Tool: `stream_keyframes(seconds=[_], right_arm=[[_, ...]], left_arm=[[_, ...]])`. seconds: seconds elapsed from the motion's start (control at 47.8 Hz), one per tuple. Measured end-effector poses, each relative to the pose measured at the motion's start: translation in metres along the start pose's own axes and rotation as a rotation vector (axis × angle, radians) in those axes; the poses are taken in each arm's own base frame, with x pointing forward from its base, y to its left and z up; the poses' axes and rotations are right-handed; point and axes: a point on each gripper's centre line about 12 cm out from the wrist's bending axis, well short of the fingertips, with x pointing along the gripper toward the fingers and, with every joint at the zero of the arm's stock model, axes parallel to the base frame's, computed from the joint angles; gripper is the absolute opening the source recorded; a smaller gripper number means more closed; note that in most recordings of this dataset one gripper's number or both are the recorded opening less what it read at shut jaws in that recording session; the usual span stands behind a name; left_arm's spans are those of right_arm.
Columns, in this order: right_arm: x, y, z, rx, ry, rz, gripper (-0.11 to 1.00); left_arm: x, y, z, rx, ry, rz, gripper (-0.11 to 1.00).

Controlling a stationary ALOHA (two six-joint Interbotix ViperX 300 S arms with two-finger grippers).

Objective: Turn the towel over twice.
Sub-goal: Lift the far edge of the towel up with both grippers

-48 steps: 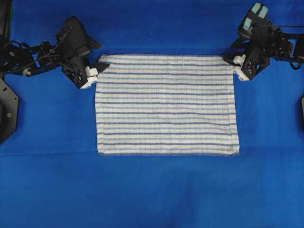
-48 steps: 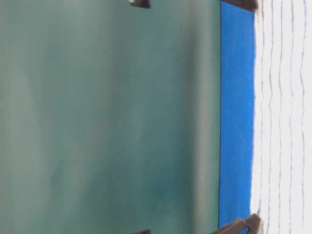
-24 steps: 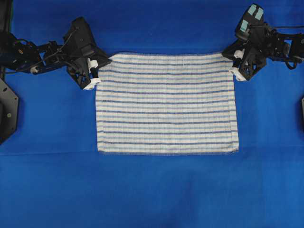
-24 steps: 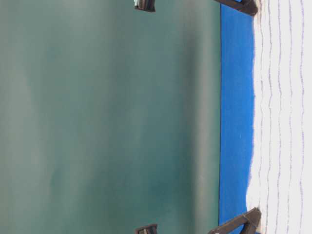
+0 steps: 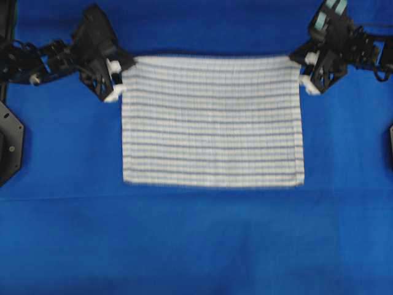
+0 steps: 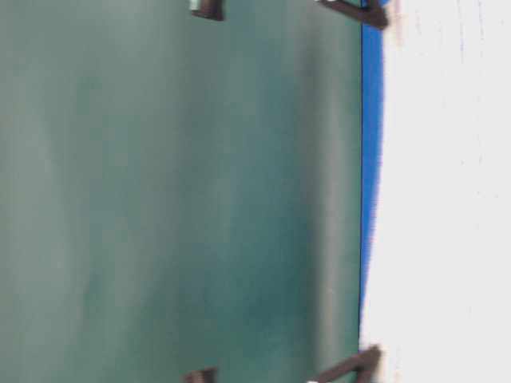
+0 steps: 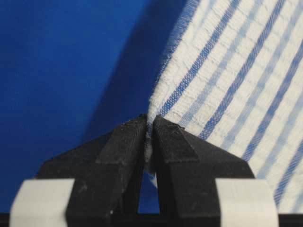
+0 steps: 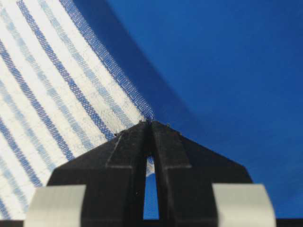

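Gripping both far corners, the towel hangs toward the near side

Pinned at its two far corners, the striped towel (image 5: 212, 121) spreads across the middle of the blue table cover (image 5: 196, 246), its long axis running left to right between the two arms. The far hem looks raised off the cover, judging by the dark shadow along it in the overhead view, while the near hem lies on the cover. The table-level view is blurred, the cloth a white mass (image 6: 447, 207) close to the lens.

The left claw (image 7: 148, 126) is closed on the far-left corner; its wrist view shows the tips pressed together with the woven edge caught between them. The right claw (image 8: 149, 124) grips the far-right corner in the same way, tips together on the hem. In the overhead view the left claw (image 5: 116, 77) and right claw (image 5: 305, 70) sit level with each other at opposite ends of the far hem.

What the flip depends on, as I judge it: all the loose cloth lies nearward of both claws, so carrying the far hem up and over toward the near side should lay the towel face down. Neither arm is nearer; each has its own corner, so they would need to travel together to keep the hem taut and square
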Motion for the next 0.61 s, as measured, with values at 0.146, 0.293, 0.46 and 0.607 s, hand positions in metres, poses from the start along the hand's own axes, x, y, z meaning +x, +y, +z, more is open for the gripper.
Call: stream_keyframes(seconds=[0.146,0.293,0.46,0.607], right_arm=[[-0.015,-0.016,0.024,0.007,-0.051,-0.056,0.04],[-0.037,-0.030,0.056,-0.024,-0.124,-0.115,0.04],[-0.064,-0.039,0.092,-0.049,-0.215,-0.164,0.04],[-0.080,-0.041,0.114,-0.071,-0.269,-0.187,0.04]], left_arm=[[-0.013,0.015,0.033,-0.008,-0.105,0.042,0.03],[-0.025,0.027,0.062,-0.018,-0.200,0.078,0.03],[-0.038,0.034,0.092,0.017,-0.293,0.106,0.03],[-0.047,0.037,0.113,0.059,-0.355,0.124,0.03]])
